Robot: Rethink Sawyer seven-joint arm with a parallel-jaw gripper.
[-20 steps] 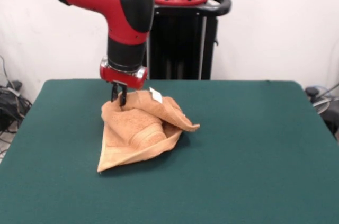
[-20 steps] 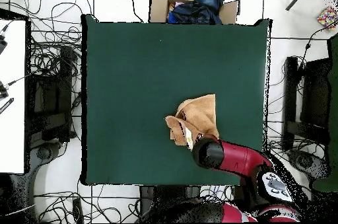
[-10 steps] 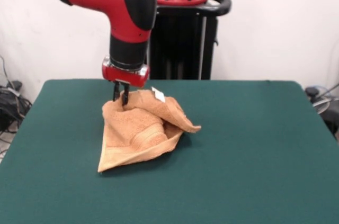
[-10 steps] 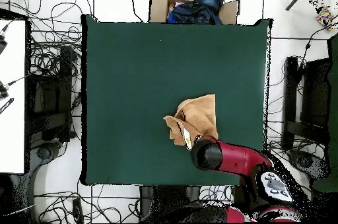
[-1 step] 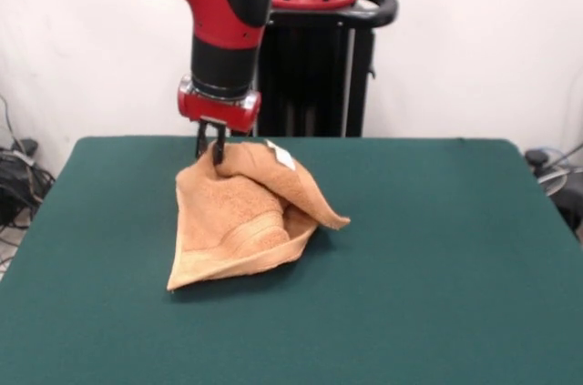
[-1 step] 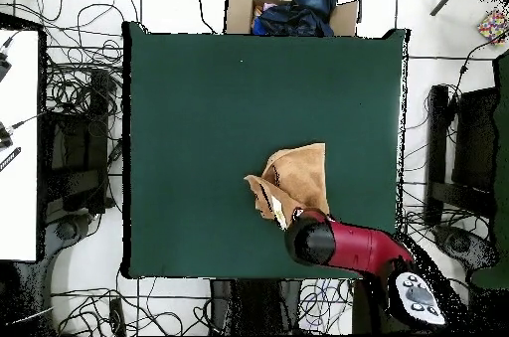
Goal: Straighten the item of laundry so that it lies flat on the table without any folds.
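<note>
While my pincer [image 5: 210,150] pinches the crumpled towel [image 5: 241,221] by its raised top fold, it sags limp onto the green surface [image 5: 437,248]; soft, light terry, best gripped at a corner.

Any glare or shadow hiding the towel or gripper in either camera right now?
Front view: even light, no glare; the towel casts only a soft shadow on the table, and the gripper shows clearly. Overhead view: the arm covers the gripper and the towel's near corner.
</note>
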